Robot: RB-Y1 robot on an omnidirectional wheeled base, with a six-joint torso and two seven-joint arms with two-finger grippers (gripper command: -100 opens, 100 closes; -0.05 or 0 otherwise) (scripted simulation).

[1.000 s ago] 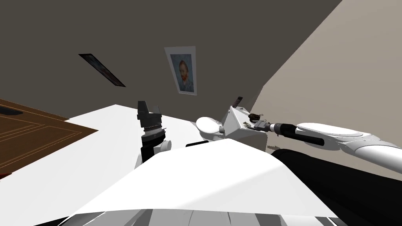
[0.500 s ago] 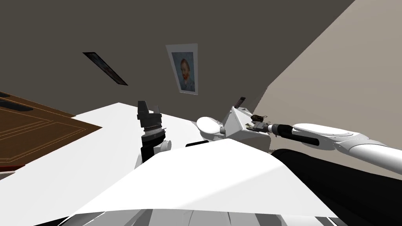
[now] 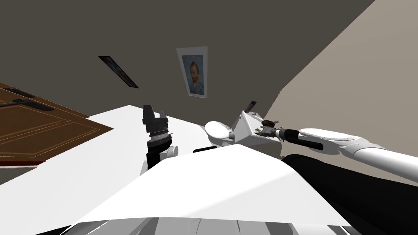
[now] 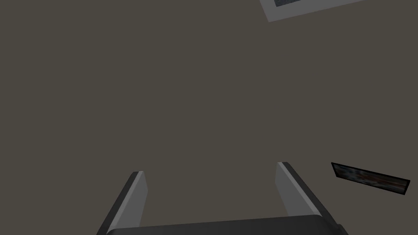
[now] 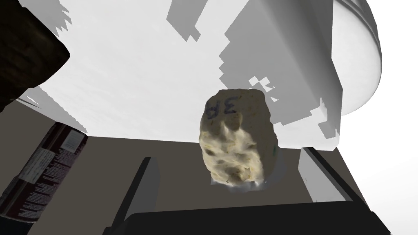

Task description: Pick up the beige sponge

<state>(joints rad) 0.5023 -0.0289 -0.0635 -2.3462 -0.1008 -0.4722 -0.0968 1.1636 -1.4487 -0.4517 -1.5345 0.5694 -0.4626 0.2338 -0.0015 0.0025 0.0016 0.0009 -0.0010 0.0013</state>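
Brown panelled door (image 3: 45, 130) was seen at far L. of the head view. L. hand (image 3: 156, 110) was held upright above the chest's L. edge. Its fingers (image 4: 136, 196) were spread approx. a third of the wrist view apart, w/ nothing betw. them.

Further R., a white boxy fixture (image 3: 247, 132) was met by the outstretched R. arm, w/ the R. hand (image 3: 263, 130) at its upper edge.

In the R. wrist view, a dark labelled container (image 5: 43, 171) was seen outside one finger (image 5: 150, 183), w/ a dark brown lump (image 5: 24, 57) beyond it. Beige sponge (image 5: 236, 138) was found betw. the R. hand's two fingers, nearer the other finger and touched by neither. That hand was wide open, nothing gripped. Sponge was seen against the white surface, w/ dark markings on its far end.
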